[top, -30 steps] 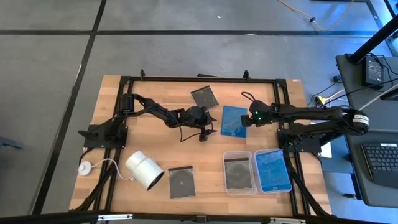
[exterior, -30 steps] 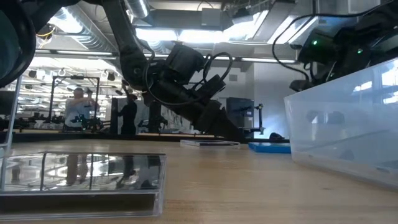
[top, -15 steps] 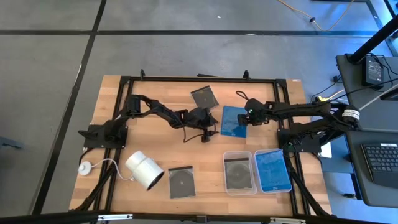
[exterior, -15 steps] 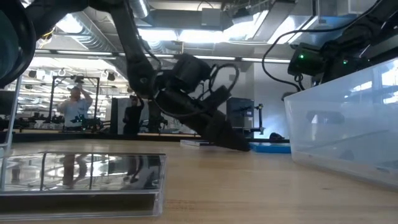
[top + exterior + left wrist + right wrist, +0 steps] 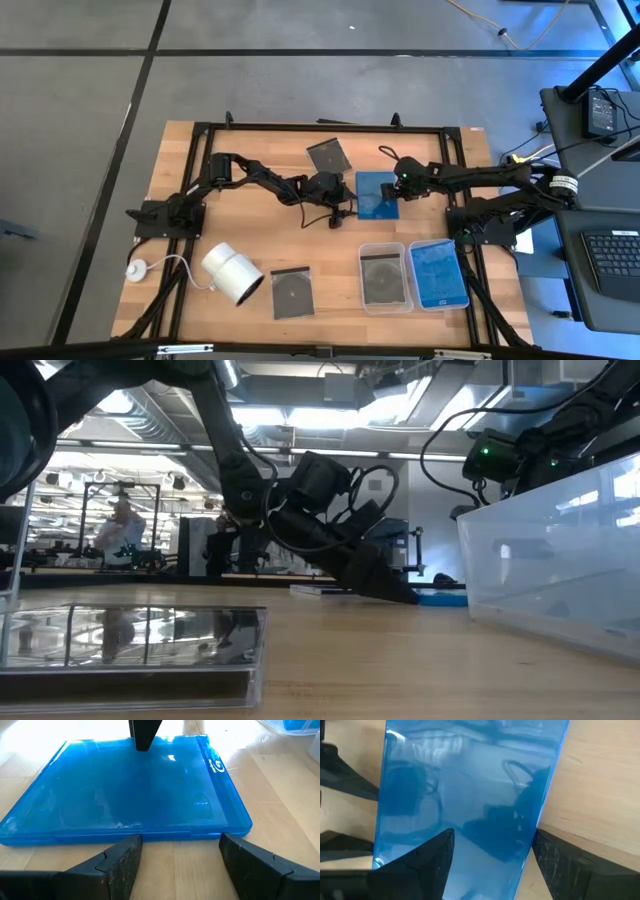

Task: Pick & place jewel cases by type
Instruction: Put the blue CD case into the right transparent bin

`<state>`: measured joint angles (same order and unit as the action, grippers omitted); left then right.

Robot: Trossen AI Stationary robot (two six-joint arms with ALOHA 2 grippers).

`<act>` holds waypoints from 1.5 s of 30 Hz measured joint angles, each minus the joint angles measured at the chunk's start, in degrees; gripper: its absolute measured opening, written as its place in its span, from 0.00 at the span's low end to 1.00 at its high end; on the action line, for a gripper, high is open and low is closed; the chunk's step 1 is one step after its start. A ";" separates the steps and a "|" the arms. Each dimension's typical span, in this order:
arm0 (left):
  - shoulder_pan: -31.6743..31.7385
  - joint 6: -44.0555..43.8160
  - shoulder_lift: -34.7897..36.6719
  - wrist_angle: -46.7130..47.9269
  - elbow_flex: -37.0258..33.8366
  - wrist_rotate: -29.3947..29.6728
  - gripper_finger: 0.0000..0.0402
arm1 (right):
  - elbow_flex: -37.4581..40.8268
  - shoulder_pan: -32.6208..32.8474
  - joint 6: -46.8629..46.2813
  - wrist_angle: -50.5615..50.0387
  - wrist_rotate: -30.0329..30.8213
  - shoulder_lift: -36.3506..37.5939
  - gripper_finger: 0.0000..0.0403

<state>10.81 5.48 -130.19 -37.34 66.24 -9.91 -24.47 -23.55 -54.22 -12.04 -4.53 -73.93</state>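
Observation:
A bright blue jewel case (image 5: 378, 196) lies flat on the wooden table's middle. My left gripper (image 5: 180, 865) is open and low at the case's left edge (image 5: 125, 836), with its fingertips just short of it. My right gripper (image 5: 492, 865) is open above the case's right side, pointing steeply down. One grey jewel case (image 5: 329, 155) lies flat at the far side, and another (image 5: 291, 292) at the near side. A third grey case lies in a clear tray (image 5: 384, 277). A blue one lies in the tray beside it (image 5: 438, 273). My right gripper has one fingertip (image 5: 144, 740) down at the blue case's edge farthest from my left gripper (image 5: 165, 741). It comes from above. I cannot tell whether it touches the case, which lies flat on the table.
A white cylinder (image 5: 232, 273) with a cord lies at the near left. The two clear trays stand side by side at the near right. A black frame (image 5: 320, 127) runs around the table. Bare wood lies between the cylinder and the blue case.
My left gripper has sunk and moved toward the table's right edge, up to the blue case's left edge. My right gripper has come down and a little leftward over the case's right side. The case has turned slightly.

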 joint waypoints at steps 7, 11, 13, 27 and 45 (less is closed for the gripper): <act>0.29 -0.02 -0.02 1.14 0.05 -0.42 0.66 | -1.89 0.02 5.13 -1.99 -1.36 0.41 0.67; 0.28 -0.22 -0.04 1.31 0.07 -0.26 0.66 | -3.61 -0.04 6.80 -3.98 -0.92 1.78 0.67; 0.28 -0.22 -0.05 1.32 0.07 -0.25 0.66 | -3.63 -0.04 6.91 -4.11 -0.86 1.95 0.67; 0.31 -0.02 -0.07 1.50 0.06 -0.46 0.66 | -3.61 0.04 8.02 -5.70 -4.42 2.27 0.67; 0.29 -0.28 -0.07 1.53 0.08 -0.16 0.66 | -3.59 0.17 8.21 -4.49 -10.57 2.47 0.67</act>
<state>11.10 5.20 -130.27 -35.81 66.32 -10.08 -28.05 -23.38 -46.00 -16.52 -15.11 -71.46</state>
